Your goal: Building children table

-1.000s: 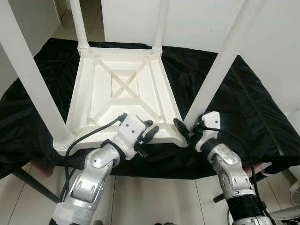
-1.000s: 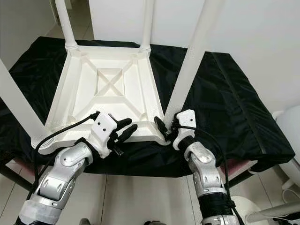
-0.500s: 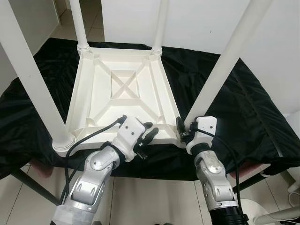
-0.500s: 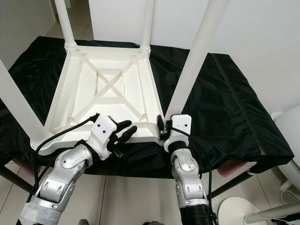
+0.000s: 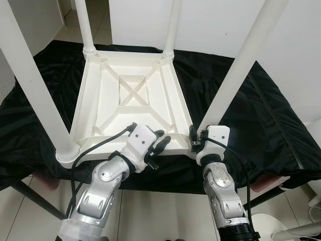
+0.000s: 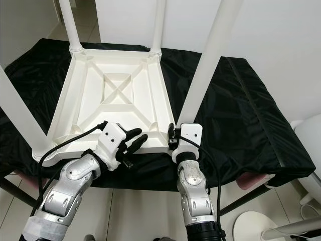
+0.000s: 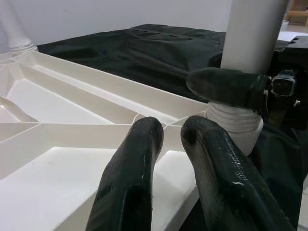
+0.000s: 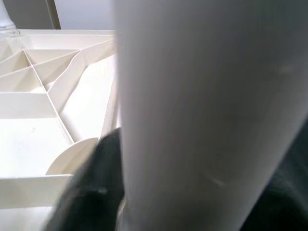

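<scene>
A white children's table [image 5: 130, 100] lies upside down on a black cloth [image 5: 261, 115], with its legs pointing up. My right gripper [image 5: 195, 140] is shut on the base of the near right leg [image 5: 235, 75]. In the right wrist view that leg [image 8: 207, 106] runs close along one black finger [image 8: 96, 192]. My left gripper [image 5: 161, 139] rests at the table's near rim, just left of that corner. Its fingers [image 7: 134, 163] stand slightly open with nothing between them. The left wrist view also shows a right finger [image 7: 226, 86] wrapped across the leg's base.
The near left leg [image 5: 30, 80] rises close to my left arm, and two far legs [image 5: 84, 25] [image 5: 172, 25] stand at the back corners. A white wall [image 5: 291, 45] is behind on the right. Tiled floor [image 5: 160, 211] lies below the cloth's front edge.
My right forearm has swung in to the left, and its gripper, open beside the leg a second ago, has turned and shut on the leg's base. The left gripper has stayed put.
</scene>
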